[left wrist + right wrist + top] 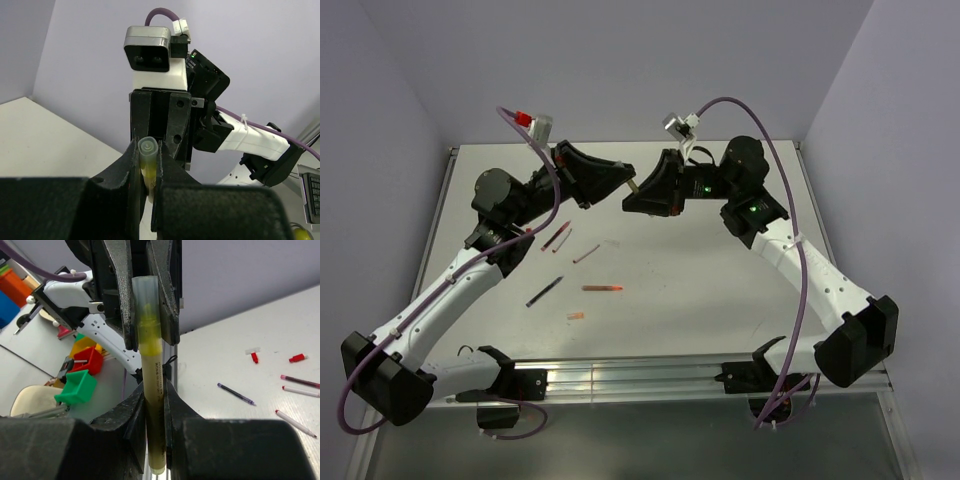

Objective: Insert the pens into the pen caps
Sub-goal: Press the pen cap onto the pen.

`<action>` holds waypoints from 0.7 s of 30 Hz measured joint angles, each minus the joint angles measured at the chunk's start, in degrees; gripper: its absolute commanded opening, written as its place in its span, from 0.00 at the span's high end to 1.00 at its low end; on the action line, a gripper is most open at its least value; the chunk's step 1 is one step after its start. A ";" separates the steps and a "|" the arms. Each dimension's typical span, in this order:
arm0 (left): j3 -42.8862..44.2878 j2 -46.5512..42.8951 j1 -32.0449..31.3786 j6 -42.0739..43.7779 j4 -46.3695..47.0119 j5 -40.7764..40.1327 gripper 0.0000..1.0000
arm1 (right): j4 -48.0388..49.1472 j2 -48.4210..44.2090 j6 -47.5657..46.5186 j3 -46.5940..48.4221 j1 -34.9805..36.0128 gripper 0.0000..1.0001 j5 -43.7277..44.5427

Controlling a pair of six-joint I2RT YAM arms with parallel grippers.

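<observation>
The right gripper (154,400) is clamped on the lower barrel of an olive-yellow pen (151,365), with one finger pressed on each side. The front end of the pen sits inside a clear cap (145,300). The left gripper (148,155) is closed on that cap, so the two grippers meet tip to tip, with only a short bare piece of barrel between them.

In the top view both grippers hang in the air over the far middle part of the table (720,300), apart from its surface. Just behind them are the far table edge and the wall (620,70). On each outer side, the gripper's own arm closes the space. The freest room is on the side toward the bases.

Below them, more on the left gripper's side, other pens lie on the table: a dark red pen (557,236), a pale pen (586,254), a black pen (544,291) and an orange pen (603,288). Beyond these lies a small cap (577,316). In the right wrist view two red caps (254,357) lie near the table edge.
</observation>
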 measured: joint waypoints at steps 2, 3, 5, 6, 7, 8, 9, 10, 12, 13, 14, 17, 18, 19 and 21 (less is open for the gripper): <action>0.00 0.00 0.00 -0.13 0.50 0.24 1.00 | 0.72 -0.04 0.44 0.02 -0.26 1.00 -0.31; 0.00 0.00 0.00 -0.13 0.50 0.17 1.00 | 0.33 -0.04 0.20 0.13 -0.28 1.00 -0.13; 0.00 0.00 0.04 -0.13 -0.11 -0.55 1.00 | -2.08 -0.04 -1.53 0.87 -0.20 1.00 0.74; 0.00 0.00 0.04 -0.09 -0.39 -1.09 1.00 | -3.54 -0.04 -2.58 1.49 -0.11 1.00 1.51; 0.13 -0.02 0.04 -0.28 -0.94 -2.21 1.00 | -5.42 -0.04 -3.89 2.21 0.20 1.00 3.06; 0.39 -0.02 0.00 -0.33 -1.42 -2.99 1.00 | -7.39 -0.04 -5.14 3.15 0.66 1.00 4.79; 0.87 -0.02 -0.09 -0.17 -2.36 -4.17 1.00 | -9.18 -0.04 -6.32 4.04 1.05 1.00 6.47; 1.40 -0.04 -0.24 -0.09 -3.21 -5.51 1.00 | -11.30 -0.04 -7.69 5.18 1.49 1.00 8.59; 2.73 -0.07 -1.09 0.00 -5.09 -8.98 1.00 | -15.37 -0.04 -10.47 7.80 2.64 1.00 13.27; 3.82 -0.07 -1.77 0.07 -6.60 -11.45 1.00 | -17.75 -0.04 -12.09 9.33 3.61 1.00 16.06; 4.63 -0.07 -2.25 0.15 -7.43 -13.14 1.00 | -19.67 -0.02 -13.51 10.88 4.48 1.00 19.02; 7.63 -0.04 -3.82 0.13 -10.49 -18.32 1.00 | -25.40 0.28 -16.98 15.78 7.76 1.00 28.00; 8.79 0.00 -4.26 0.11 -11.54 -19.93 1.00 | -26.53 0.42 -17.70 16.90 8.55 1.00 30.21; 9.51 0.04 -4.59 0.09 -12.22 -20.98 1.00 | -27.91 0.61 -18.69 18.27 9.49 1.00 32.79; 10.54 0.37 -4.96 0.07 -13.53 -22.80 1.00 | -30.12 1.14 -20.06 20.11 10.78 1.00 36.63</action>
